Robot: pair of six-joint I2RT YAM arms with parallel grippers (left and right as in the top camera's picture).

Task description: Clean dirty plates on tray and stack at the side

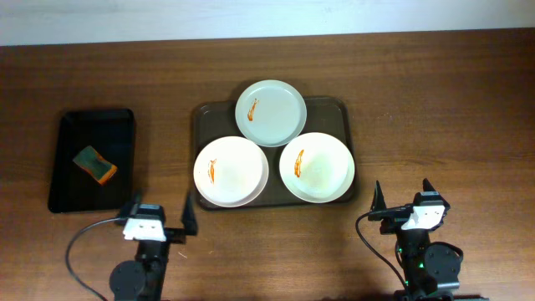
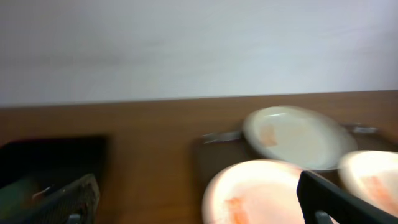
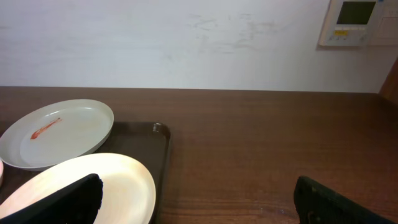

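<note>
A dark brown tray (image 1: 336,110) at the table's middle holds three plates, each with an orange-red smear. A pale grey-green plate (image 1: 270,112) lies at the back and overlaps two white plates, one at the front left (image 1: 231,171) and one at the front right (image 1: 316,167). My left gripper (image 1: 160,215) is open and empty, near the front edge, left of the tray. My right gripper (image 1: 402,198) is open and empty, just right of the tray's front corner. The left wrist view, blurred, shows the front-left plate (image 2: 261,193). The right wrist view shows the front-right plate (image 3: 118,186).
A smaller black tray (image 1: 73,134) at the left holds a green and orange sponge (image 1: 94,164). Bare wooden table (image 1: 443,117) lies to the right of the brown tray. A white wall with a wall panel (image 3: 357,22) stands behind the table.
</note>
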